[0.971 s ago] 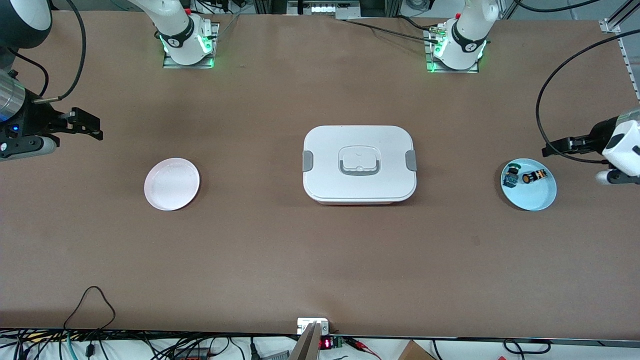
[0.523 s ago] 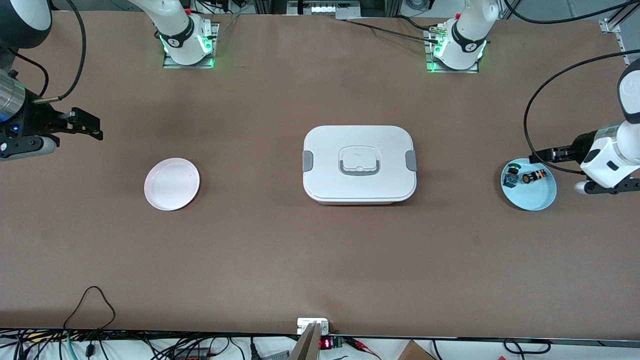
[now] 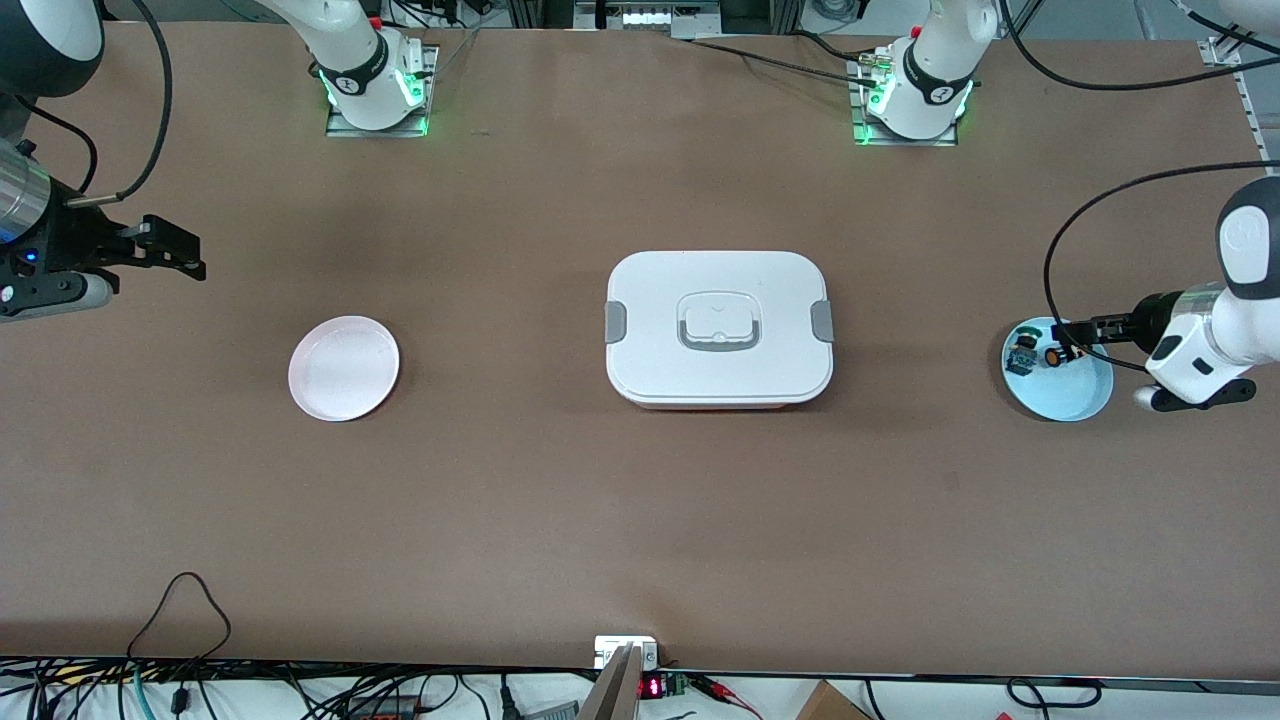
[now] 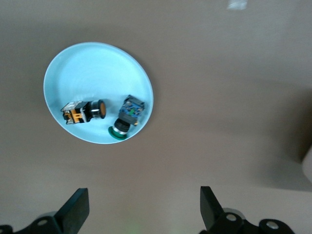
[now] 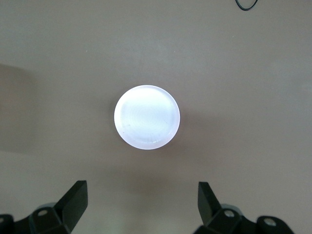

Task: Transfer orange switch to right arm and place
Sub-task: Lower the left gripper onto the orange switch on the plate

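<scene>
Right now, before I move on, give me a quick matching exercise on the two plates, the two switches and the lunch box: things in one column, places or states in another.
Things:
1. orange switch
2. pink plate
3. white lunch box
4. green and blue switch

Places or states:
A. lid on, mid-table between the plates
B. holds nothing, toward the right arm's end
C. lying on the blue plate, orange cap
D. at the blue plate's rim, green cap

Pairs: 1-C, 2-B, 3-A, 4-D

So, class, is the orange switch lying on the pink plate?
No, the orange switch lies on the light blue plate beside the green switch; the pink plate holds nothing.
</scene>
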